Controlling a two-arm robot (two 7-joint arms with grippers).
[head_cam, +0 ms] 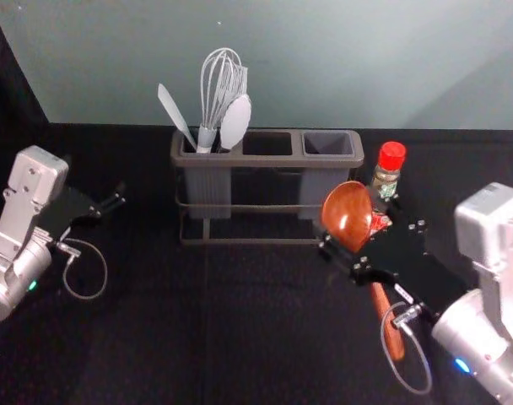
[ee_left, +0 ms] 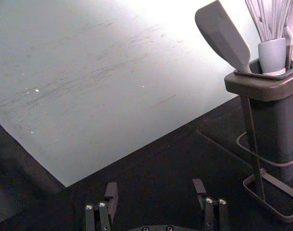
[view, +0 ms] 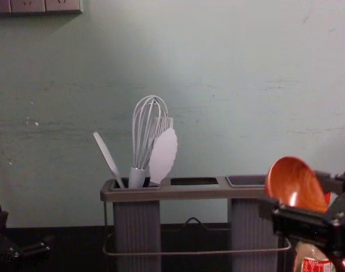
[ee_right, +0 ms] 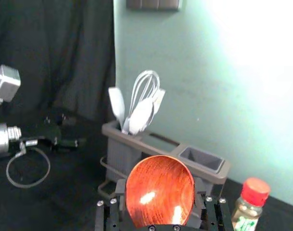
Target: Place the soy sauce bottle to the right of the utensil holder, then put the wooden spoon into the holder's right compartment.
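Note:
My right gripper (head_cam: 358, 229) is shut on the wooden spoon (head_cam: 347, 213), in front of the utensil holder's (head_cam: 240, 160) right end; the bowl is up and the handle slants down below the gripper. In the right wrist view the spoon's bowl (ee_right: 158, 190) covers much of the space between the fingers of my right gripper (ee_right: 160, 202). The red-capped soy sauce bottle (head_cam: 388, 169) stands upright just right of the holder, partly hidden by the gripper. The right compartment (head_cam: 327, 143) holds nothing. My left gripper (head_cam: 113, 201) is parked at the left, open in its wrist view (ee_left: 155, 187).
A whisk (head_cam: 216, 93), a spatula (head_cam: 174, 114) and other pale utensils stand in the holder's left compartment. The middle compartment (head_cam: 267, 143) is vacant. Behind the black-covered table (head_cam: 155, 337) rises a pale wall (head_cam: 324, 59).

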